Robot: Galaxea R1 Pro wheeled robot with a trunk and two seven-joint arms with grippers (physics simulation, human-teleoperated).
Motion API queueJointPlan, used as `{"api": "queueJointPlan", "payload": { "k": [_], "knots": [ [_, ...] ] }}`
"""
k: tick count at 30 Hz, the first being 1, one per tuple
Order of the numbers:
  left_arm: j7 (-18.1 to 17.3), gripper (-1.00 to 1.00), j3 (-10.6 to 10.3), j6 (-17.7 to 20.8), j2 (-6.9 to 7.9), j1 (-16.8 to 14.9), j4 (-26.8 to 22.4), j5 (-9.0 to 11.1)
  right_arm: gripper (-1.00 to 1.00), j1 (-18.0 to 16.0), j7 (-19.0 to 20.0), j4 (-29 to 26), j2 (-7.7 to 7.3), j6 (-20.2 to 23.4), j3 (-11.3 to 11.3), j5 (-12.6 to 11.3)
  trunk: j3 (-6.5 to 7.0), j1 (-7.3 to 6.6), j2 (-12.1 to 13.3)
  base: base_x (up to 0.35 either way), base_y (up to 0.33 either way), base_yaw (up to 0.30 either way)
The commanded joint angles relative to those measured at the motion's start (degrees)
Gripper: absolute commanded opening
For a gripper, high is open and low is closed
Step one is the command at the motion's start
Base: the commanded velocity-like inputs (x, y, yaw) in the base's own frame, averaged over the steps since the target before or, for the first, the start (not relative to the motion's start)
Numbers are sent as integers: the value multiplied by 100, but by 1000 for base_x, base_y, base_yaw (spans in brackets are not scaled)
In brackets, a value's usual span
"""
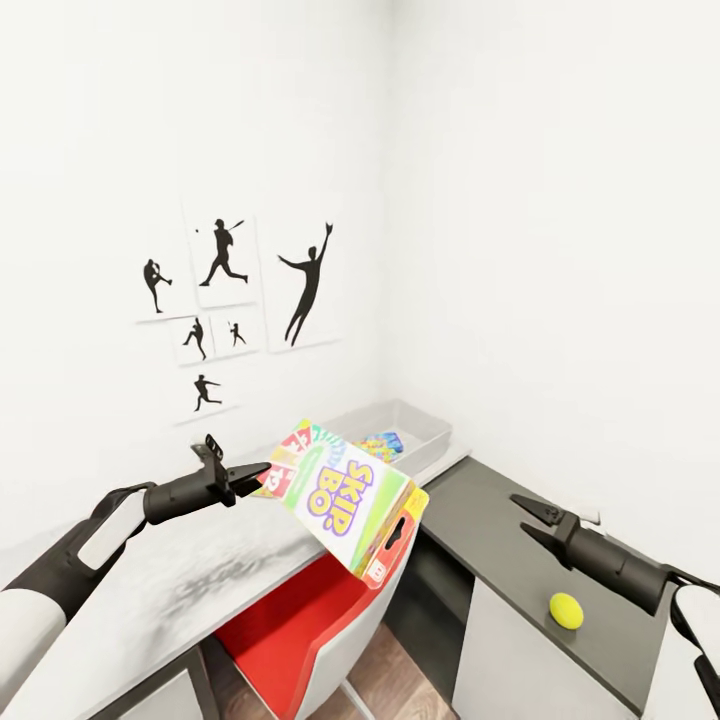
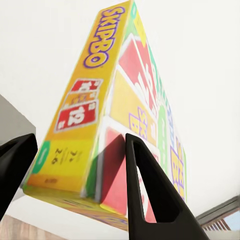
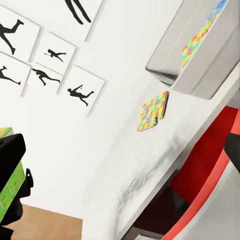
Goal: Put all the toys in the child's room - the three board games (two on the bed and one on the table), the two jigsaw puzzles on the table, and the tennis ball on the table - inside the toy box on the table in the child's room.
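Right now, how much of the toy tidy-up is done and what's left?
Done: one jigsaw puzzle lies in the toy box. In hand: the left gripper holds the Skip-Bo board game above the table, short of the box. Left: the second jigsaw puzzle on the table and the tennis ball on the dark cabinet, near the open right gripper. The other two board games are out of view.

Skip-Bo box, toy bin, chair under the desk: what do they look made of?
Skip-Bo box: looks like printed cardboard, slightly glossy; sharp folded edges and full-colour print, pinched in the left end effector.
Toy bin: probably moulded plastic, matte pale grey; thin smooth sloping walls.
Chair: seemingly a hard plastic shell, red inside and white outside, with a smooth curved rim; it could also be painted.
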Motion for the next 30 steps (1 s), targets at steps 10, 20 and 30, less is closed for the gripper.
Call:
{"api": "queueJointPlan", "payload": {
  "k": [10,20,30],
  "knots": [
    [-11,-100,-17,27,24,1,4,35,100,-6,37,-14,51,13,29,30,0,2,-4,142,18,-12],
    [-16,-100,-17,27,28,1,4,35,100,-8,28,-25,68,4,40,30,0,2,-4,88,7,0],
    [-15,-100,-17,27,28,1,4,37,100,-3,-17,-23,74,-58,59,37,0,2,-4,144,0,0]
  ]
}}
